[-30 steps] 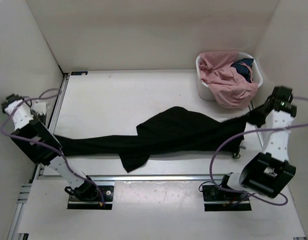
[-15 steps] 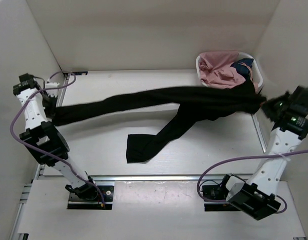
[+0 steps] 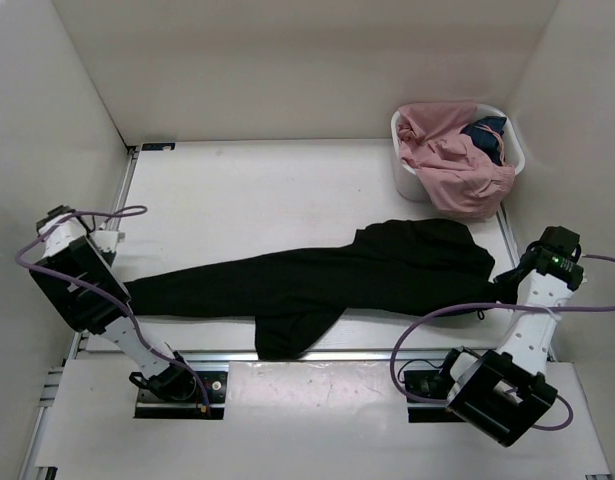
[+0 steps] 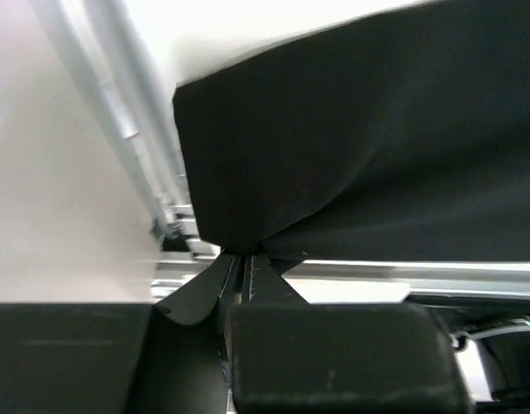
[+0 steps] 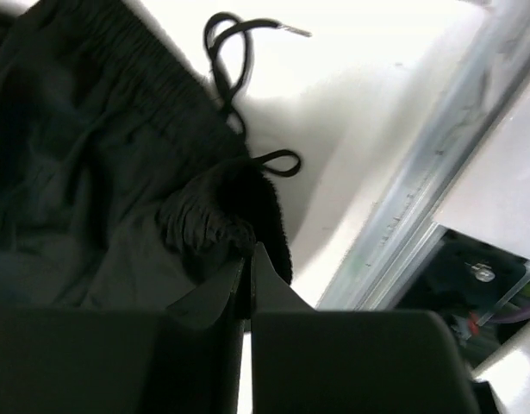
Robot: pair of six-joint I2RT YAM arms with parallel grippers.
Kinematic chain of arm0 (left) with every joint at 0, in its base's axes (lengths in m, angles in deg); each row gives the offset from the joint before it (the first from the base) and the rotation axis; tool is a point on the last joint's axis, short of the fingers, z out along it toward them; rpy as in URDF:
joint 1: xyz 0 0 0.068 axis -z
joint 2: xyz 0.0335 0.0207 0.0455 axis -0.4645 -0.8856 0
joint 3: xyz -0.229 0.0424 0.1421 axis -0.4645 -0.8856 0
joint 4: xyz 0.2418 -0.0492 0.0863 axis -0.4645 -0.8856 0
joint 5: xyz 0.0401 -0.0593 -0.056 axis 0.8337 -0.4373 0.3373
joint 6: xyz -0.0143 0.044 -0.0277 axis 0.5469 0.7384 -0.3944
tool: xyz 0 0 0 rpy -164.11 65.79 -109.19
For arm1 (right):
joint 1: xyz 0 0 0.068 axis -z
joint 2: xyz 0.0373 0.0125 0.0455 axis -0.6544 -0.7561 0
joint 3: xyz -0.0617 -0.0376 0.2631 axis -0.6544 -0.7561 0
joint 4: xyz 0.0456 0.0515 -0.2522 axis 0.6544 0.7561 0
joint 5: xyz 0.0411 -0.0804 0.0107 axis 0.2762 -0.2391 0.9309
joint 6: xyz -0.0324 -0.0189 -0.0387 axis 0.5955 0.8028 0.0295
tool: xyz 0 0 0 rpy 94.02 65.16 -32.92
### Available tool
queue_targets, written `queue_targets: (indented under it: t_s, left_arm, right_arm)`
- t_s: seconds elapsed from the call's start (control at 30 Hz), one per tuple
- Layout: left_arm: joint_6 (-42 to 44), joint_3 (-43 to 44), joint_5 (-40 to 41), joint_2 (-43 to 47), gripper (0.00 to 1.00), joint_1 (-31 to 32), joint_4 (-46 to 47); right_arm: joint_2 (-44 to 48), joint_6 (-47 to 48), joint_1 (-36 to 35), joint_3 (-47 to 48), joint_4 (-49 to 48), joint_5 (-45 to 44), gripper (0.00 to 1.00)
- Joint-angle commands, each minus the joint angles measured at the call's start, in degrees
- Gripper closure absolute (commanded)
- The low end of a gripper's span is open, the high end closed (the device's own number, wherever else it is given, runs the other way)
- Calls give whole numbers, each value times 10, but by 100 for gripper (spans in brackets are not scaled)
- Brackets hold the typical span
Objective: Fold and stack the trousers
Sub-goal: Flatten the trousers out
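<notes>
The black trousers [image 3: 327, 275] lie stretched across the table from left to right, one leg end folded back near the front rail. My left gripper [image 3: 115, 268] is shut on a leg cuff [image 4: 247, 198] at the left edge. At the right edge my right gripper [image 3: 505, 283] is shut on the bunched elastic waistband [image 5: 208, 220]. The waist drawstring [image 5: 234, 65] trails loose on the table beside the waistband.
A white basket [image 3: 402, 180] with pink and dark blue clothes stands at the back right. Metal rails run along the table's left [image 3: 120, 210], right [image 3: 515, 255] and front [image 3: 387, 352] edges. White walls enclose the table on three sides.
Both arms swung the trousers up and toward the back, then brought them down again nearer the front. The trousers now lie flatter, with the waist spread at the right.
</notes>
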Motion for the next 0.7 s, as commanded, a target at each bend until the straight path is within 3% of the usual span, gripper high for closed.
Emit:
queue_targets:
  t_s: [0.0,0.2,0.33,0.53,0.67]
  left_arm:
    - [16,70,25,-7,86,-32,33]
    - [28,152,25,-35,86,-39,-7]
    - [28,157,19,-35,86,-39,-22]
    - [50,90,34,1,86,-39,-28]
    - [62,18,45,18,86,-50,-23]
  right_arm:
    - [1,18,2,50,5,-53,100]
    - [-32,28,2,194,45,-93,100]
    - [-25,28,2,226,67,-111,100]
    - [25,-8,2,90,77,-210,100]
    - [46,-53,2,-6,82,-338,97]
